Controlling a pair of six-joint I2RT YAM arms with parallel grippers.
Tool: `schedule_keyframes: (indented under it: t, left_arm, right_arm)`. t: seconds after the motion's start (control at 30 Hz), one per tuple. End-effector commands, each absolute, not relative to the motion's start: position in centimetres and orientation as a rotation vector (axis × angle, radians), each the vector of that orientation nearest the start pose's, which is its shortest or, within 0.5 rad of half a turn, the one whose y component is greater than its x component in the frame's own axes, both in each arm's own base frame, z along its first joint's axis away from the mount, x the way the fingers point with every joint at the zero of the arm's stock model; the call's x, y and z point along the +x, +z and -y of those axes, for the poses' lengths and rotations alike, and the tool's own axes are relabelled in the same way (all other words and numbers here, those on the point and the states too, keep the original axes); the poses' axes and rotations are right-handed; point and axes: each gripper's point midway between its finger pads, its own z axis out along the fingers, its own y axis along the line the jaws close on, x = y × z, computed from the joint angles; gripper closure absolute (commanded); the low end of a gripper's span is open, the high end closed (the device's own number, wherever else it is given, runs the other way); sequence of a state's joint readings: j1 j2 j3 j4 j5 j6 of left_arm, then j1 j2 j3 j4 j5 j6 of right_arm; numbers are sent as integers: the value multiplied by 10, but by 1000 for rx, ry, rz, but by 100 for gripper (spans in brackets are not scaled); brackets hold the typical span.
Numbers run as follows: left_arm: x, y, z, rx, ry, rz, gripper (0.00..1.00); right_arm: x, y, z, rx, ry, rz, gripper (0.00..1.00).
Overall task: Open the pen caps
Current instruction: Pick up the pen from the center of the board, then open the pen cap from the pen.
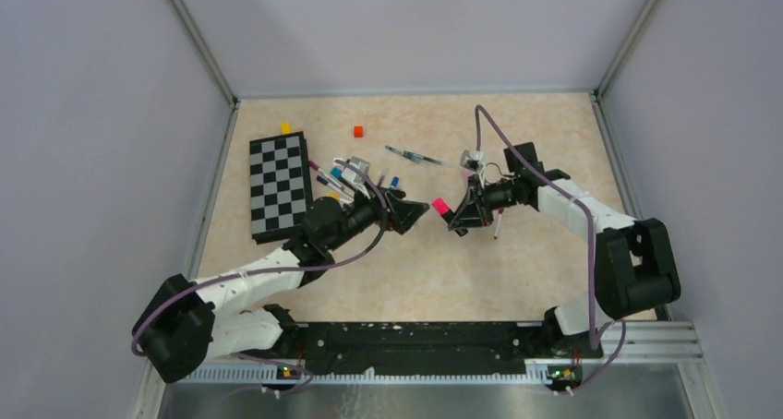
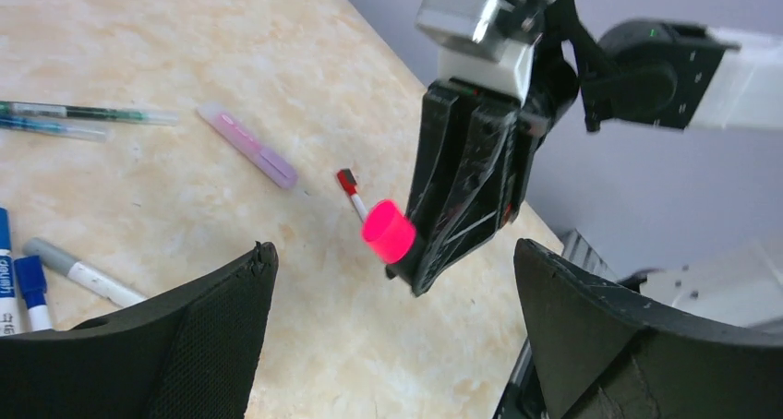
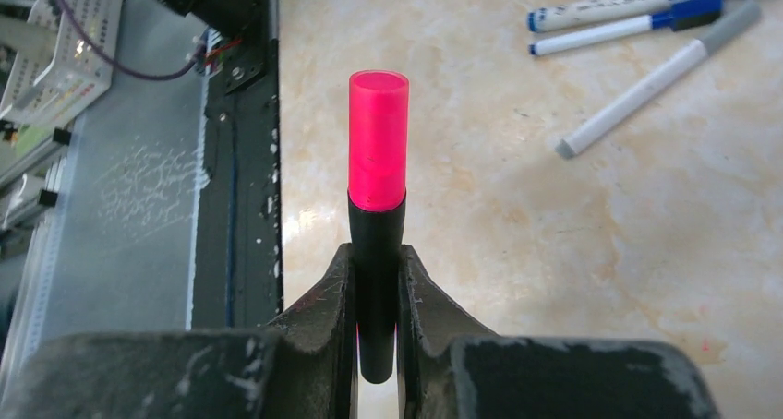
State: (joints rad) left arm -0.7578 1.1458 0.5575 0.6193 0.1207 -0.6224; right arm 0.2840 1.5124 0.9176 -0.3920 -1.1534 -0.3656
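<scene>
Top external view: the pink cap sits in mid-air over the worktop, poking out of the right claw, which is clamped shut behind it. The left claw hovers just beside the cap on its other side, pointing at it. From above, whatever carries the cap is only partly covered by the right claw. Several loose pens well to the cap's left lie partly under the left arm.

Left wrist view: both fingers are spread wide with nothing between them. The cap hangs ahead of them, centred on the gap but not yet inside it. I would push forward until only the pink part lies between the pads, close firmly, then draw straight back along the cap's own axis without levering sideways. The palm is cut off at the bottom of the frame.

Right wrist view: the jaws pinch the black pen just below the cap, which looks a stiff, well-centred hold. The pen's rear end is in view below the jaws' tips, and the left claw is out of frame.
</scene>
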Motion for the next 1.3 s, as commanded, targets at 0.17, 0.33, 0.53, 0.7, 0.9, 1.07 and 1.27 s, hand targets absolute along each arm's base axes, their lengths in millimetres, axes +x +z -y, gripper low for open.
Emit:
schedule_keyframes:
  t: [0.17,0.33,0.53,0.7,0.9,1.07,1.27]
  left_arm:
    - [200,271,322,518,-1448,-1353,2]
    - [197,269,340,546,-1578,-1356,11]
    - [200,262,353,537,-1651,-1367,25]
    - [198,260,362,557,-1668,-1360,39]
    - [196,255,368,571,-1672,-1367,68]
    - [200,261,366,571,-1635,-1338,94]
    - [227,299,348,506,-1508,-1257,100]
  right_arm:
    - [194,174,-230,-1296,1503,-1571,100]
    - [189,175,-232,-1293,1541,-1560,100]
    - [184,175,-236,-1304,1569,-1553,100]
    - [184,171,-239,-1307,1586,-1568,100]
    - [185,169,-239,-1303,1593,-1582,100]
    - [186,167,-240,-1300,1594,-1593,100]
    - [184,164,-239,-1317,1584,-1604,100]
